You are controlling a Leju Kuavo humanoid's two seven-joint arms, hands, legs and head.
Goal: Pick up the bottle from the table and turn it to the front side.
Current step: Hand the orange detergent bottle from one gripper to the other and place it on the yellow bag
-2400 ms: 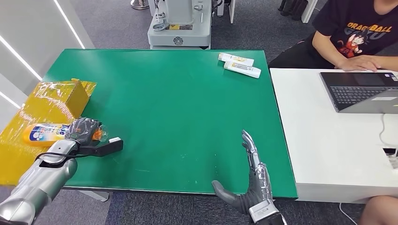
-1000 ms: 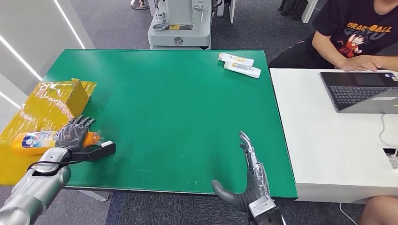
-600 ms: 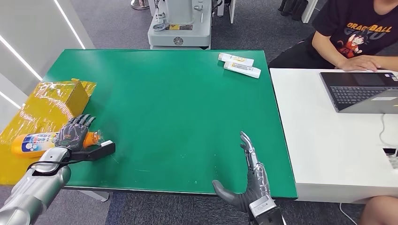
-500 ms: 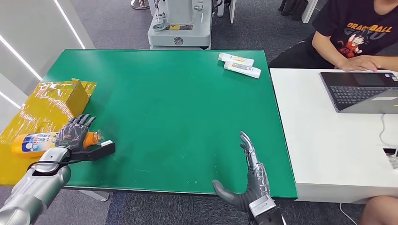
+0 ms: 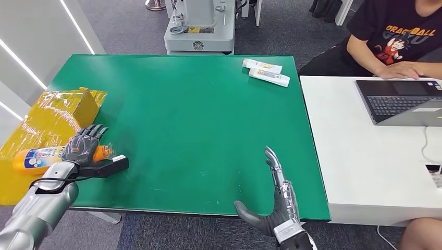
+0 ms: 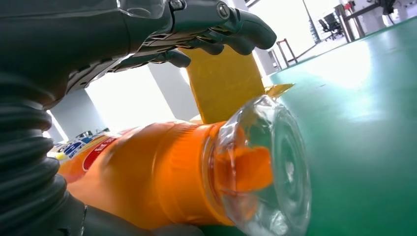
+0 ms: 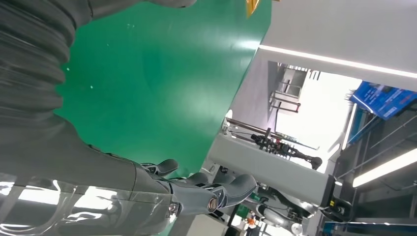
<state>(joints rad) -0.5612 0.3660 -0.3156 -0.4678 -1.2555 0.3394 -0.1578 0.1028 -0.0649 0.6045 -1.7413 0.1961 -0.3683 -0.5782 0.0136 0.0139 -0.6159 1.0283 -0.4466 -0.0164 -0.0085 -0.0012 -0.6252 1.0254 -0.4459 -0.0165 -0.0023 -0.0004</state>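
Note:
An orange bottle (image 5: 37, 157) with a blue and white label lies on its side on the yellow wrapped sheet (image 5: 21, 177) at the left edge of the green table (image 5: 198, 114). Its clear cap (image 6: 268, 167) points toward the table's middle. My left hand (image 5: 83, 145) hovers over the bottle's neck with the fingers (image 6: 221, 24) spread above the bottle (image 6: 157, 172), not closed on it. My right hand (image 5: 277, 198) is held upright above the table's front edge, fingers straight, holding nothing; its fingers (image 7: 216, 194) also stretch out in the right wrist view.
A yellow wrapped box (image 5: 68, 108) stands just behind the bottle. Two white tubes (image 5: 266, 72) lie at the far right of the green table. A person (image 5: 396, 36) sits at a white table (image 5: 365, 166) on the right with a laptop (image 5: 406, 101). A grey machine base (image 5: 198, 31) stands beyond the table.
My left hand held the bottle with curled fingers 2.4 s ago; it has since let go, and the bottle lies further left. Over the last second almost nothing has moved.

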